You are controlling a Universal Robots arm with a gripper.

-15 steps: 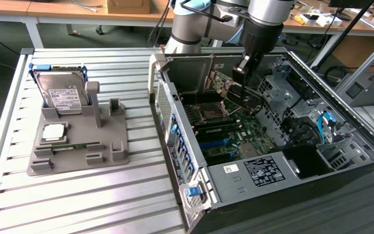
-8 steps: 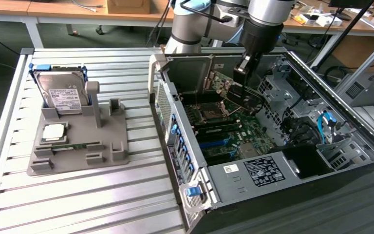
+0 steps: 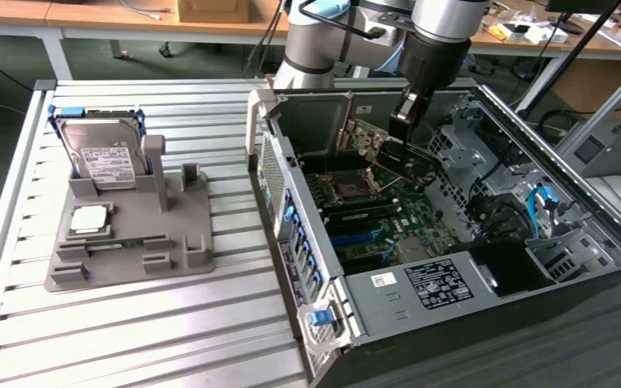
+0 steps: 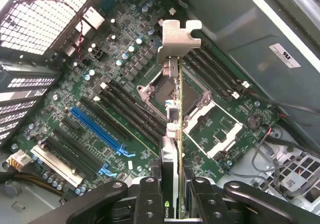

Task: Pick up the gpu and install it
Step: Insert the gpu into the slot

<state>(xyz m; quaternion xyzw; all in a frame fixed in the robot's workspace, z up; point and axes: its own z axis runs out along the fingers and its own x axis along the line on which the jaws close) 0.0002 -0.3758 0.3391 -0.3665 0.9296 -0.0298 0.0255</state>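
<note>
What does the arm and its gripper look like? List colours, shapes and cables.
The arm has round silver-grey segments with a black cable looped alongside. Below them hangs a black wrist section. The gripper is black, with two flat fingers flanked by curved linkage bars bearing round bolt heads.

One gpu (image 4: pixel 174 134) in one gripper (image 4: pixel 172 194). One open computer case (image 3: pixel 569 242), one motherboard (image 4: pixel 100 98) with one empty processor socket (image 4: pixel 165 91). One grey holder (image 3: pixel 127 242) outside, carrying one hard drive (image 3: pixel 106 153) and one processor chip (image 3: pixel 90 217).
</note>
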